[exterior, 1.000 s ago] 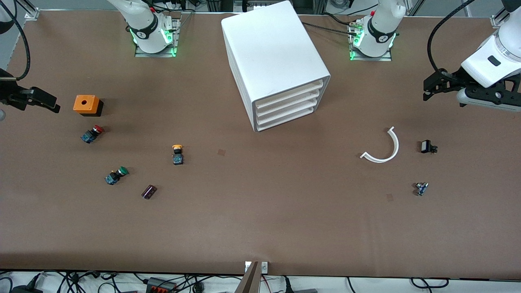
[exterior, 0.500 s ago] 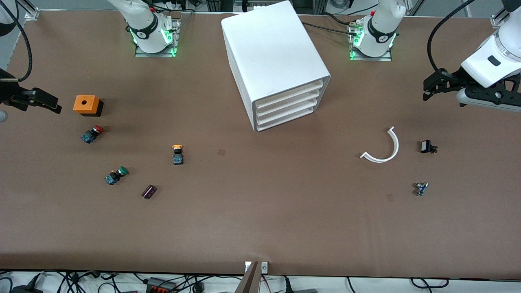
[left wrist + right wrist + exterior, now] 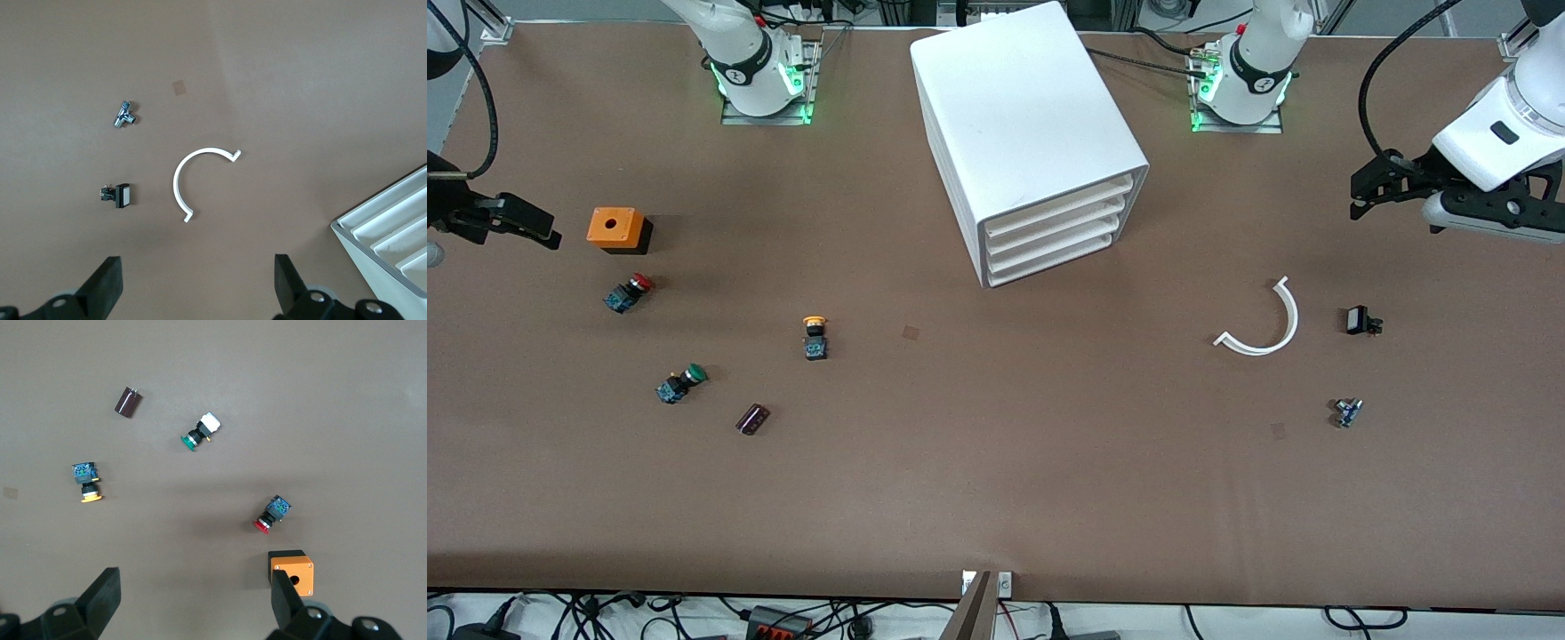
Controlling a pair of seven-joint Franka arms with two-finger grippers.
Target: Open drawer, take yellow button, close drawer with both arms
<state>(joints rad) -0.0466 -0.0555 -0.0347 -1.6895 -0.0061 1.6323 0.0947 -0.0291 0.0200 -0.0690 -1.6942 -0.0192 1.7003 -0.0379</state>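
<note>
Left gripper released, hovering at the left arm's end of the table near white curved piece, right gripper released, empty, beside orange box, button on table, drawer shut in cabinet.

I see the right gripper hanging over the desk, fingers spread wide. Below lie the yellow-capped button, a green-capped button, a red-capped button, an orange box and a dark cylinder.
</note>
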